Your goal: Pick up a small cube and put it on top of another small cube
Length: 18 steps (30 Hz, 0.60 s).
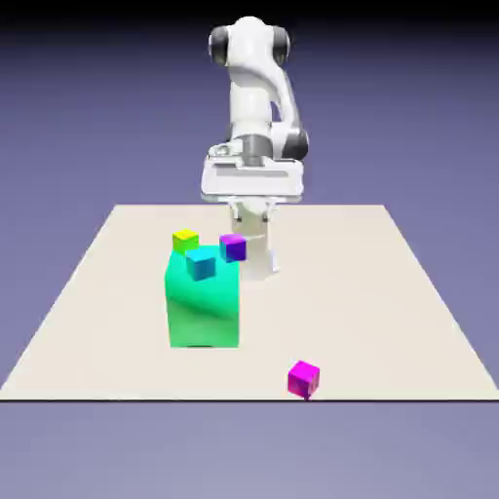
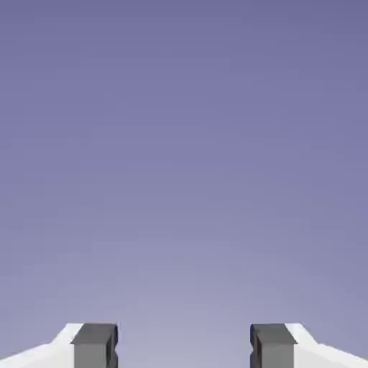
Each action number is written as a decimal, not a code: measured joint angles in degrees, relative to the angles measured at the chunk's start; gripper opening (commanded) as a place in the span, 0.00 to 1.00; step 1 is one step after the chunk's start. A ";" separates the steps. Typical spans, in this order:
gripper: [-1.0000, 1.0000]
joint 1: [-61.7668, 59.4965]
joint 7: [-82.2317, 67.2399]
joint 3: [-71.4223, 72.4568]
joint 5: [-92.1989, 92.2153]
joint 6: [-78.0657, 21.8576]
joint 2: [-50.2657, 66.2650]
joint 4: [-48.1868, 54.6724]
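The small cube (image 1: 303, 378), bright magenta-pink, lies alone near the table's front edge, towards the exterior view's right. My gripper (image 1: 251, 183) hangs high over the far middle of the table, well away from that cube and above the other ones. In the hand view my gripper (image 2: 184, 348) is open: the two grey fingertips (image 2: 95, 345) stand wide apart with only the plain backdrop between them. No cube appears in the hand view.
A big green block (image 1: 203, 304) stands left of the table's middle. A small blue cube (image 1: 201, 261) sits at its top edge. A yellow-green cube (image 1: 185, 240) and a darker violet-purple cube (image 1: 232, 247) show just behind it.
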 measured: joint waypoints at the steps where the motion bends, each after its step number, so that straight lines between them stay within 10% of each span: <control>1: 0.50 -0.71 1.39 0.95 -0.02 -1.55 2.08 1.49; 18: 0.50 -12.75 24.96 17.15 -0.43 -27.84 37.38 26.76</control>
